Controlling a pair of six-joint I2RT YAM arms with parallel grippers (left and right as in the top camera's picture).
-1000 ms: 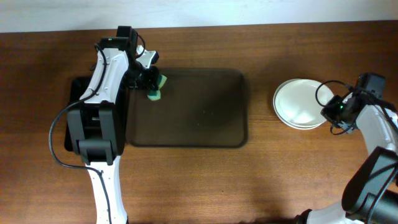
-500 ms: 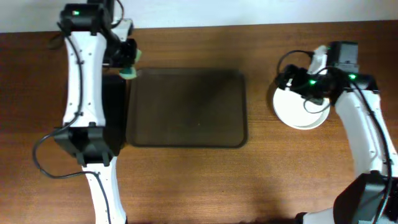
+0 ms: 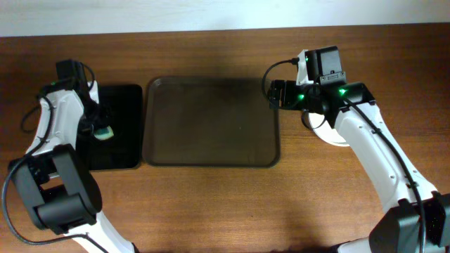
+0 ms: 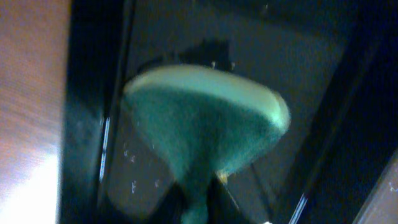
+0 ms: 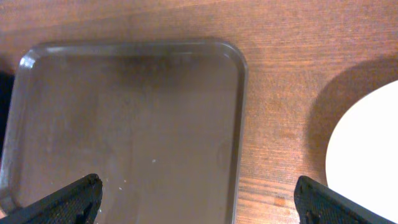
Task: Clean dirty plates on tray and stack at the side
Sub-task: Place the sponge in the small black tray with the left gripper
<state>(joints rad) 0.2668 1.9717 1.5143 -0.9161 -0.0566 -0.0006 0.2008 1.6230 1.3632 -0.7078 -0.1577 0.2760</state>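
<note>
The dark brown tray (image 3: pixel 211 119) lies mid-table with nothing on it; the right wrist view shows its bare bottom (image 5: pixel 124 112). The white plates (image 3: pixel 325 131) are stacked on the wood to its right, mostly hidden under my right arm. One white rim (image 5: pixel 367 149) shows in the right wrist view. My right gripper (image 3: pixel 274 95) (image 5: pixel 196 183) hangs open over the tray's right edge, holding nothing. My left gripper (image 3: pixel 98 126) (image 4: pixel 199 214) is over the black tray, shut on a green sponge (image 3: pixel 105 131) (image 4: pixel 205 118) that is pinched at its lower end.
A smaller black rectangular tray (image 3: pixel 119 151) (image 4: pixel 280 50) lies directly left of the brown tray. Bare wood table (image 3: pixel 225 204) runs along the front. The table's back edge meets a pale wall (image 3: pixel 225 14).
My left arm carried the sponge from the brown tray's back-left corner to over the black tray. My right gripper opened, left the plates and moved left to the tray's right edge.
</note>
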